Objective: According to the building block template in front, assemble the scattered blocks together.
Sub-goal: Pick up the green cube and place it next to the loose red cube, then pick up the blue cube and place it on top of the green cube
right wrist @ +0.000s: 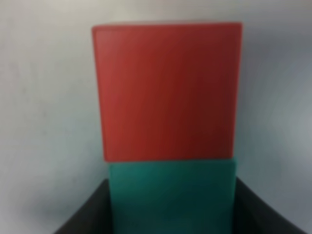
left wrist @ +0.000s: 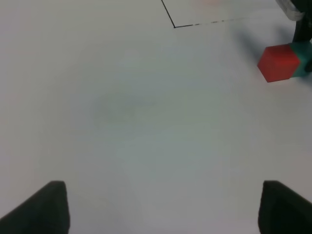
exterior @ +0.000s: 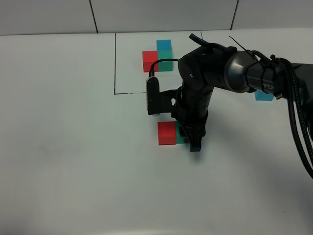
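Right wrist view: right gripper (right wrist: 170, 212) clamps the teal-green cube (right wrist: 170, 187), flush against the red cube (right wrist: 165, 92) straight ahead; the light blue cube (exterior: 264, 96) is out of view.

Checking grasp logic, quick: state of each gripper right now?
Left gripper: open, holding nothing.
Right gripper: closed on the green block.

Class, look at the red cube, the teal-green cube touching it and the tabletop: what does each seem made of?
The red cube: probably plastic or painted wood; even matte colour, crisp edges, no grain visible. The teal-green cube: same matte, uniform look, likely the same material. The tabletop: smooth white surface, perhaps laminate or paper; no texture shows.
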